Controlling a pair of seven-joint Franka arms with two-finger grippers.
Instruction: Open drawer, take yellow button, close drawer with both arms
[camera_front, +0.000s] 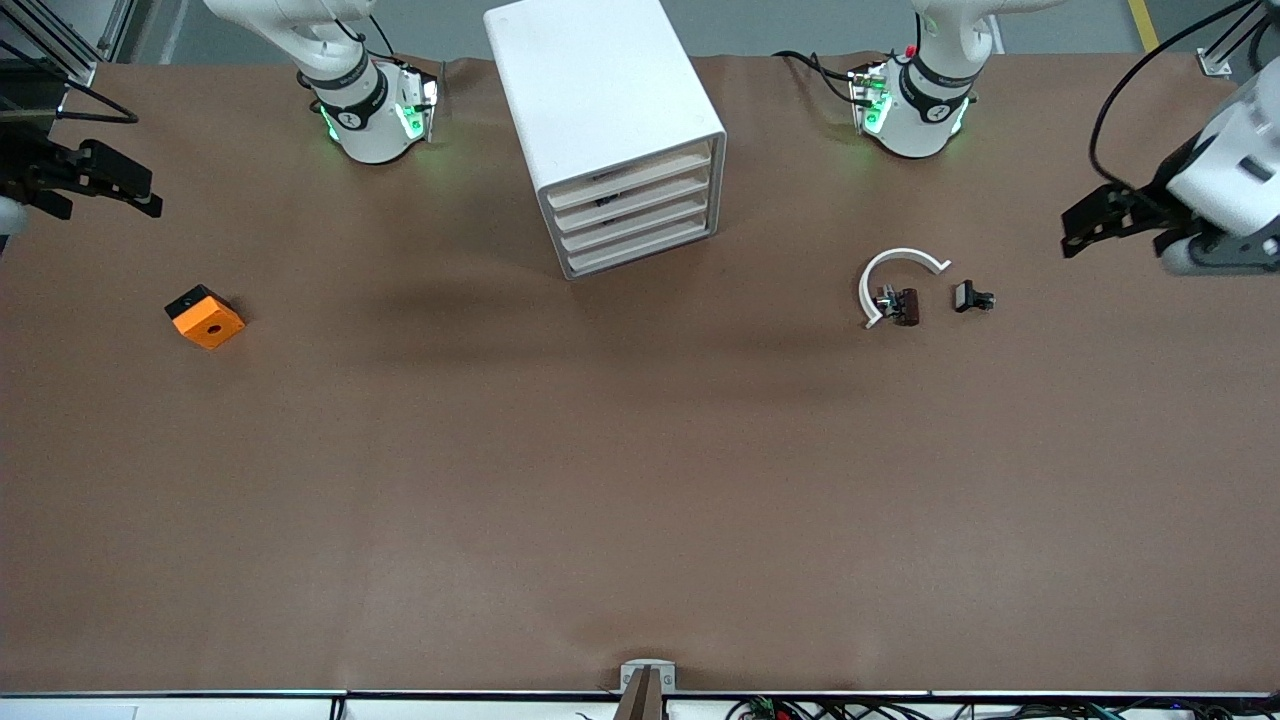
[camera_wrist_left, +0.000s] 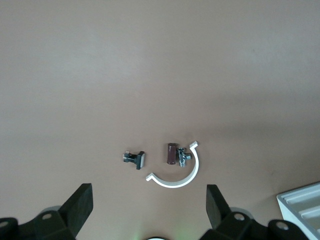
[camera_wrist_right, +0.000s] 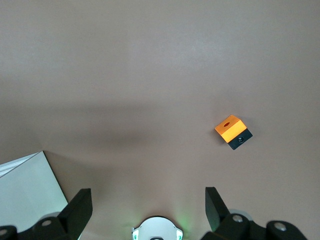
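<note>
The white cabinet (camera_front: 600, 110) stands at the table's middle near the arms' bases. Its four drawers (camera_front: 632, 215) are alike and all shut. The button is hidden from every view. My left gripper (camera_front: 1075, 232) is open and empty, held up over the table's left-arm end; it also shows in the left wrist view (camera_wrist_left: 149, 210). My right gripper (camera_front: 110, 205) is open and empty over the right-arm end; it also shows in the right wrist view (camera_wrist_right: 147, 207). Both grippers are well apart from the cabinet.
An orange block with a hole (camera_front: 205, 317) lies toward the right arm's end, also in the right wrist view (camera_wrist_right: 232, 131). A white arc (camera_front: 900, 262) and small black clips (camera_front: 972, 297) lie toward the left arm's end. A cabinet corner (camera_wrist_left: 302, 210) shows in the left wrist view.
</note>
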